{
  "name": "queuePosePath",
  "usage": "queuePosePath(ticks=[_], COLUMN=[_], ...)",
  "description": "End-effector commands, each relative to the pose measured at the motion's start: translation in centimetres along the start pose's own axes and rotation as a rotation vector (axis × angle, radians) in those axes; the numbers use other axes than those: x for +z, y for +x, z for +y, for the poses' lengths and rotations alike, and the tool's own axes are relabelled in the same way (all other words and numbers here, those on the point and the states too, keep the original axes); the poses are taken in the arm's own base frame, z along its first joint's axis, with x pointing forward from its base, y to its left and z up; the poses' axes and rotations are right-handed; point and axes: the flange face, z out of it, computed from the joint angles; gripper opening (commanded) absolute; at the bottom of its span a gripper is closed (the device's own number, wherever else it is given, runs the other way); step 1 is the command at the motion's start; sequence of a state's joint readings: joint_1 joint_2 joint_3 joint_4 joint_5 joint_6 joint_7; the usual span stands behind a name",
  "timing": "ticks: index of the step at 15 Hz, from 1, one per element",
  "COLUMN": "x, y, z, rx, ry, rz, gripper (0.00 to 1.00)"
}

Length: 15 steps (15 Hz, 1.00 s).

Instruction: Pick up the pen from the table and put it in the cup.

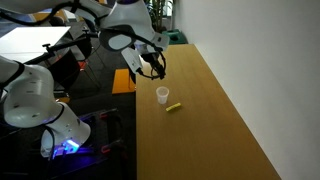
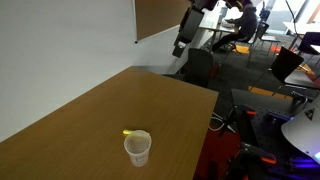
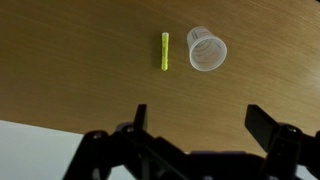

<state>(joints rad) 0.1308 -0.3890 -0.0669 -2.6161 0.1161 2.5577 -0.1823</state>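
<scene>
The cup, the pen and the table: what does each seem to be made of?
The cup looks like thin white plastic, slightly translucent at its wall. The pen is probably smooth yellow-green plastic, too small to be sure. The table top looks matte light-brown wood with faint grain; solid or laminate, I cannot tell.

— Where's the small white translucent plastic cup (image 2: pixel 138 149)?
— Upright on the light-brown wooden table (image 2: pixel 90 120), with the stubby yellow-green pen (image 2: pixel 128 132) lying just beside it. The dark gripper (image 2: pixel 181 45) hangs well apart, high above the table.

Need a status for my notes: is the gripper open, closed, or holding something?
Gripper: open, holding nothing; the short yellow-green pen lies untouched on the light-brown wooden table.
</scene>
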Motion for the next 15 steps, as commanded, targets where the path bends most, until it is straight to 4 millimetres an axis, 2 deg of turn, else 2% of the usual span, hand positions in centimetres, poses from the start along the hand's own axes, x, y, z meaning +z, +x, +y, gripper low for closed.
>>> queuePosePath(ticks=[1,9,10,12,15], x=[3.8,12.0,10.6,11.5,11.2], y=[0.9,0.7,-0.1,-0.3,-0.2], z=[0.3,-0.5,-0.5,-0.6,-0.6], rx=[-0.028,-0.038,-0.046,-0.049,-0.049], ry=[0.006,-0.043,-0.036,-0.034,-0.035], rz=[-0.006,-0.081,-0.076,-0.096,-0.089], gripper=[1.0,1.0,1.0,1.0,1.0])
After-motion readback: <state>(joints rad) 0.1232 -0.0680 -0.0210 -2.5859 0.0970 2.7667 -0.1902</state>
